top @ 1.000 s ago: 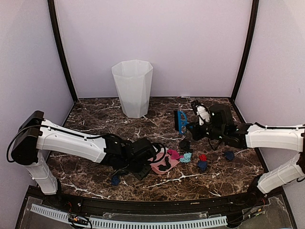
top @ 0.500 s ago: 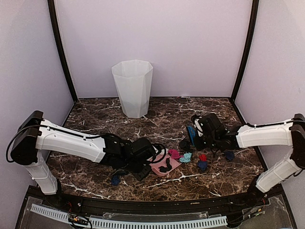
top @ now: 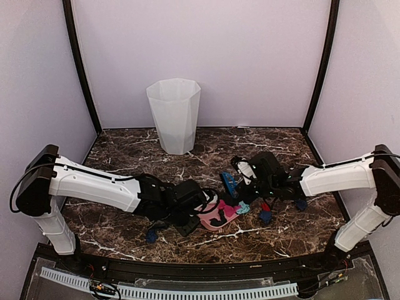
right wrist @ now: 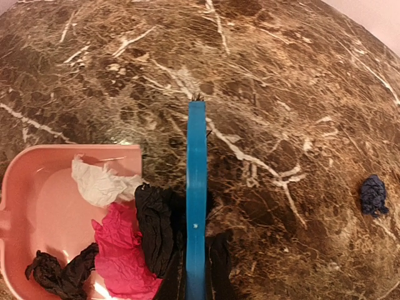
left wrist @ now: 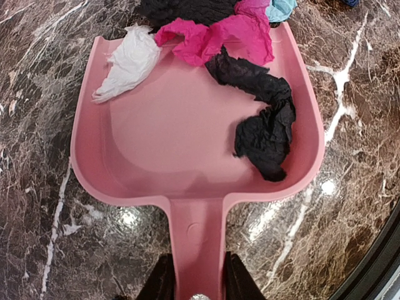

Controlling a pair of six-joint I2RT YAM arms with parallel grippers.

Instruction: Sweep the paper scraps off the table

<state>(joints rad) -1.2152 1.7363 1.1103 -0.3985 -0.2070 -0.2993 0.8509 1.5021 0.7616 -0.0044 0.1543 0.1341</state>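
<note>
Paper lies in little wads on the dark table (top: 125,159). One navy wad (top: 152,235) sits alone at the far left, to the left of the left gripper (left wrist: 197,284) and close to its arm. The left fingers (left wrist: 161,282) are squeezed tight on the handle of a pink dustpan (left wrist: 187,137), one finger on each side. The pan lies flat on the table and opens away from the fingertips.

Some of the paper scraps (left wrist: 219,37) are inside it, far ahead of those fingers. There is a white wad (left wrist: 128,62) on the left side, a magenta wad at the open mouth, and a black wad (left wrist: 265,119) by the right wall. A bit of teal paper (left wrist: 281,7) lies right at the mouth.

The right gripper (right wrist: 195,278) is pinched closed on a blue brush (right wrist: 196,187). The brush sticks straight out ahead of its fingers, at the mouth of the pan, with black paper (right wrist: 156,228) right against its left side. Well off to the right of those fingers lies another navy wad (right wrist: 374,195).

From above, a red wad (top: 267,205) and one more navy wad (top: 265,217) lie near the right fingers, on the side toward the front rim. A white bin (top: 174,122) stands at the back, far from both grippers.
</note>
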